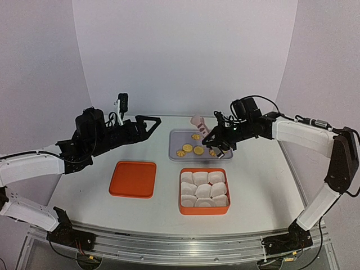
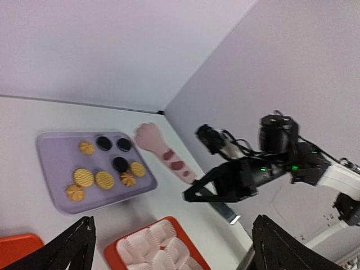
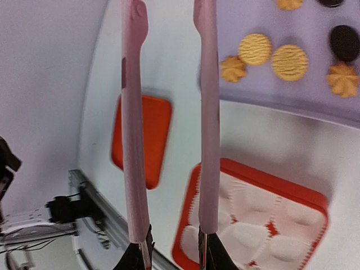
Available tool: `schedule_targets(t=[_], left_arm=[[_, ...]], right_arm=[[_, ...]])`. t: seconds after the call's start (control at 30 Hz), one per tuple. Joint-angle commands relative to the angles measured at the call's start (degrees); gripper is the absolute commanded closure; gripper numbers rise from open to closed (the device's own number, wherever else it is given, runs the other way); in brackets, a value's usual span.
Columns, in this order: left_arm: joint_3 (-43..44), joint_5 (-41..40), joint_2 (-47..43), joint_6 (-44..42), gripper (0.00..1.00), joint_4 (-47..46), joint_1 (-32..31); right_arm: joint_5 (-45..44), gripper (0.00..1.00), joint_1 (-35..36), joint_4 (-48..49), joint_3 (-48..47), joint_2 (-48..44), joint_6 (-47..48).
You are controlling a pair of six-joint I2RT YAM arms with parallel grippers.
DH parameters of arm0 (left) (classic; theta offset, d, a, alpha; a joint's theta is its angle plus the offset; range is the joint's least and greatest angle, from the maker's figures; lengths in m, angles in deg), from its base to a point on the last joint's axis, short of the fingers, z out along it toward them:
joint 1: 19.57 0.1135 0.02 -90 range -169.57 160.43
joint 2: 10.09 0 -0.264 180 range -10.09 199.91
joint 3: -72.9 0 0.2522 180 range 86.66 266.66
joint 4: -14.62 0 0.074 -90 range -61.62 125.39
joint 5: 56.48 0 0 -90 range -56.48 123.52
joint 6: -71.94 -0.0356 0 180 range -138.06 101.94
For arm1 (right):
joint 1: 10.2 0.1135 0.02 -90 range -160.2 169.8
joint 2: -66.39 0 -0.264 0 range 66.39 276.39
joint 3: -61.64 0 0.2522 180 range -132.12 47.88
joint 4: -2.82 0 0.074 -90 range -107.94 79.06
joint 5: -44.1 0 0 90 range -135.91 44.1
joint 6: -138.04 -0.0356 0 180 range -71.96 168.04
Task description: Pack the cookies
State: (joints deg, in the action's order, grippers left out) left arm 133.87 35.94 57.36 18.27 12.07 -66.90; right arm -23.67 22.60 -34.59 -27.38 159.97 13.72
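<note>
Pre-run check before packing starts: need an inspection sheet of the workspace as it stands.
Surface: white table bearing a tray, a box and a lid.
Job's things: all nine cookies lie on the lavender tray; the orange box holds white paper cups with no cookie in them; the orange lid lies beside it.
Clutter: nothing seen.
Grippers: left gripper open and empty; right gripper shut on the pink tongs.
Cables: black cable along the right arm, off the table.
Surroundings: plain white walls; metal rail at the near edge.
</note>
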Motion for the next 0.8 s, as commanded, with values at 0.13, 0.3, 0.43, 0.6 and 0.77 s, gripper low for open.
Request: schedule_targets(t=[0.13,0.3,0.43,0.6,0.77], left_arm=[[4.13,-22.09,-0.16,8.59,0.0,26.26,-0.13],[7.08,-24.43,3.56,10.04,0.0,29.72,-0.13],[8.86,-25.99,6.47,8.83,0.0,29.42,-0.11],[11.68,-25.22,9.16,7.15,0.0,28.55,-0.06],[12.21,-24.46,10.19,7.23,0.0,27.92,-0.05]], right_arm=[[-26.35,0.75,-0.54,-37.23,-18.19,7.85,24.21],[-27.31,0.75,-2.99,-42.16,-27.71,15.6,29.36],[-26.82,0.74,-4.69,-42.75,-33.72,21.89,32.04],[-26.57,0.73,-6.51,-43.15,-40.97,29.87,32.55],[-25.71,0.71,-7.12,-43.18,-46.84,35.94,33.28]])
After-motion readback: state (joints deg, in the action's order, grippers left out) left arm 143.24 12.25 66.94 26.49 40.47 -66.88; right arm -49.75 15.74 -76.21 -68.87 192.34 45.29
